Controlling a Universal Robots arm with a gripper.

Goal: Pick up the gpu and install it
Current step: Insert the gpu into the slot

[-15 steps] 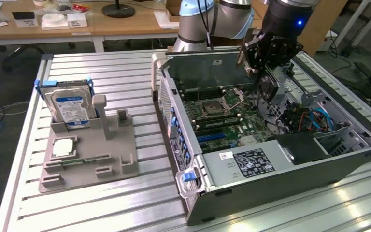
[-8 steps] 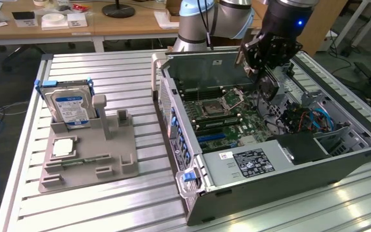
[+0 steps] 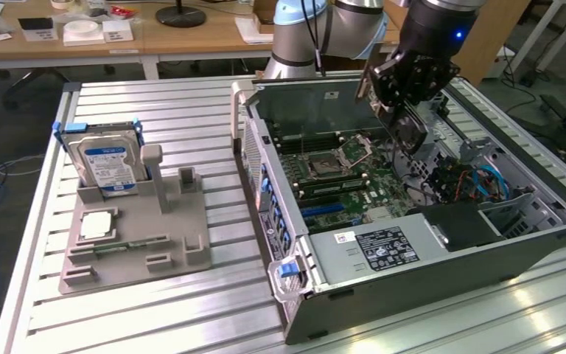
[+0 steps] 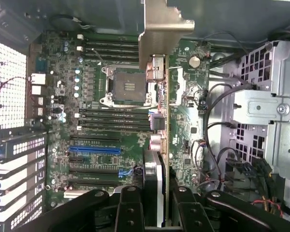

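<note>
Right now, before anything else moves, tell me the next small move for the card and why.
Probably turn the wrist in place, without lowering. The fingers grip the gpu edge-on above the motherboard, but the card runs crosswise to the blue slot and sits off to one side of it, nearer the CPU socket. Lining it up along the slot looks like the first need.

So the end effector (image 3: pixel 406 110) hangs over the open computer case (image 3: pixel 441 287), clamped on the gpu (image 3: pixel 413 136), which points down toward the motherboard (image 3: pixel 337 177). Over on the exterior view's left, a hard drive (image 3: pixel 104 164) stands upright in a grey holder (image 3: pixel 155 254) on the slatted metal worktop (image 3: pixel 165 313).
</note>
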